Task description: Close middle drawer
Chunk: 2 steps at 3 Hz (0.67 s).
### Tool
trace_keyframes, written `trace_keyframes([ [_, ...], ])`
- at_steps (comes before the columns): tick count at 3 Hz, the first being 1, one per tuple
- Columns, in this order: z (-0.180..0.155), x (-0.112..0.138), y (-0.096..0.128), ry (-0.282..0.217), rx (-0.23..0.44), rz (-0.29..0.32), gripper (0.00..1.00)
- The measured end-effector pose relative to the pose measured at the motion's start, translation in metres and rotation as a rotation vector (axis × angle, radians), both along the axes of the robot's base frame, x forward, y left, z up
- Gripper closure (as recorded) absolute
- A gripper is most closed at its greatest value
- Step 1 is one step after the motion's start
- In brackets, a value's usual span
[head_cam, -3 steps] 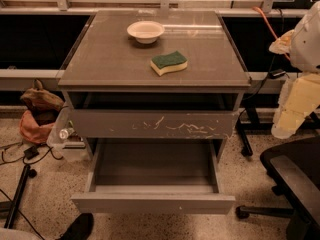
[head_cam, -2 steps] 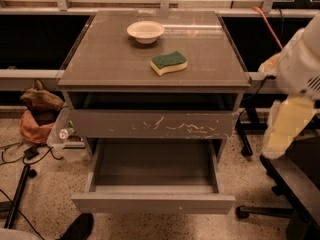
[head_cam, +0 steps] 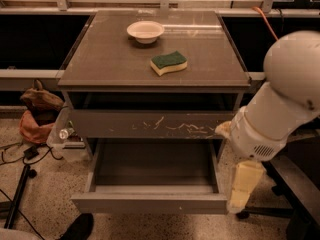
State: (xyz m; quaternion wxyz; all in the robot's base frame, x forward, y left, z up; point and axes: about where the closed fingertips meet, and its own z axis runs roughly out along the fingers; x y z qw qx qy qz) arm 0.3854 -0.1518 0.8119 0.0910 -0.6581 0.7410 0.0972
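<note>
The middle drawer (head_cam: 150, 203) is pulled far out of the grey cabinet, its plain flat front low in the view and its inside empty. Above it is a drawer front covered in white scratches (head_cam: 150, 124), pushed in. My white arm (head_cam: 280, 104) comes in from the right. Its cream end part with the gripper (head_cam: 239, 200) hangs down just beside the right front corner of the open drawer. I cannot tell whether it touches the drawer front.
A white bowl (head_cam: 145, 31) and a green-and-yellow sponge (head_cam: 169, 63) lie on the cabinet top (head_cam: 110, 59). An orange-brown bag (head_cam: 37, 115), a plastic bin (head_cam: 65, 139) and cables (head_cam: 20, 184) are on the floor at the left. A dark chair (head_cam: 295, 184) stands at the right.
My arm has swung left and closer, and its cream end has come down next to the open drawer's right front corner. The drawer has not moved.
</note>
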Motion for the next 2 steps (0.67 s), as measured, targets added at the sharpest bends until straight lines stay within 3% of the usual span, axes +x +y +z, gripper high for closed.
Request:
trace_keyframes([
  [1,-0.0646,-0.0081,0.0245,0.088,0.062,0.092,0.00],
  [2,-0.0644,-0.0081,0.0245,0.088,0.062,0.092,0.00],
])
